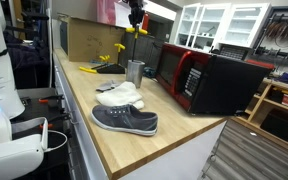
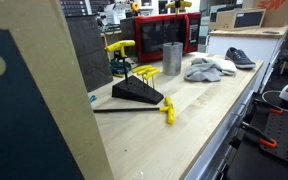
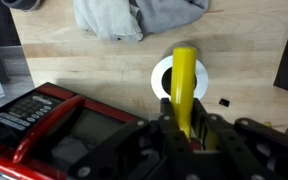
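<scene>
clamping my gripper (image 3: 189,130) on a long yellow plastic tool handle (image 3: 184,82), i have both fingers pressed together against its sides, with nothing loose between them. the handle sticks out straight from my grip, and in the wrist view its rounded far end lines up over the mouth of a round grey metal cup (image 3: 160,82). in an exterior view the handle (image 1: 134,31) hangs high in the air, well above that cup (image 1: 135,72), its shaft reaching down into the cup.

the cup stands upright on the pale wooden table top (image 3: 84,65), near a red and black microwave oven (image 3: 44,130) on one side and a crumpled grey cloth (image 3: 134,18) on the other. a grey canvas sneaker (image 1: 124,120) lies just beside the cloth. a black wedge-shaped stand of yellow-handled keys (image 2: 137,92) sits further along the table.

i judge the handle light and stiff, but smooth enough to slide or swivel in a loose pinch. the best hold seems to be across its thick middle, where the flat pads get the most surface. a thin metal shaft runs from it.
</scene>
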`<state>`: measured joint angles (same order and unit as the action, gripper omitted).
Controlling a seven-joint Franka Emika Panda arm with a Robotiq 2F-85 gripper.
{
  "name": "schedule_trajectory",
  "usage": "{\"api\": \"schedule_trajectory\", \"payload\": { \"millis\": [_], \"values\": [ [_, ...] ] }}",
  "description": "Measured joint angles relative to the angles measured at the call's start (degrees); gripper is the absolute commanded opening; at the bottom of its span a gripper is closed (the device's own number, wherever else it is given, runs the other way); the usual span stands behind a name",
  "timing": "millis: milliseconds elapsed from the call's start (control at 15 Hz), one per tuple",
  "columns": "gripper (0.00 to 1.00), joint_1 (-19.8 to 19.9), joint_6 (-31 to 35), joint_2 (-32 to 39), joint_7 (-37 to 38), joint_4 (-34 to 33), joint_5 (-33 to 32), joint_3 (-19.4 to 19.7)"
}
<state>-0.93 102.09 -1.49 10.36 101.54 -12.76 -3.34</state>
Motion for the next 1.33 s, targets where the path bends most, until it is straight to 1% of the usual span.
{"api": "schedule_trajectory", "payload": {
  "millis": [200, 400, 800, 933, 1067, 1333],
  "values": [
    [0.06, -1.5, 0.0, 2.8, 0.0, -2.8, -1.8, -0.7],
    [0.06, -3.1, -0.9, 4.6, -0.2, -5.1, -2.1, -1.2],
    [0.06, -5.9, -8.0, 4.4, -2.5, -9.7, -2.4, -2.5],
    [0.06, -6.2, -9.4, 3.6, -3.9, -10.2, -2.5, -2.5],
    [0.06, -6.1, -9.5, 3.2, -4.8, -10.3, -2.5, -2.5],
    [0.06, -6.5, -9.4, 4.7, -5.7, -10.1, -2.5, -3.0]
  ]
}}
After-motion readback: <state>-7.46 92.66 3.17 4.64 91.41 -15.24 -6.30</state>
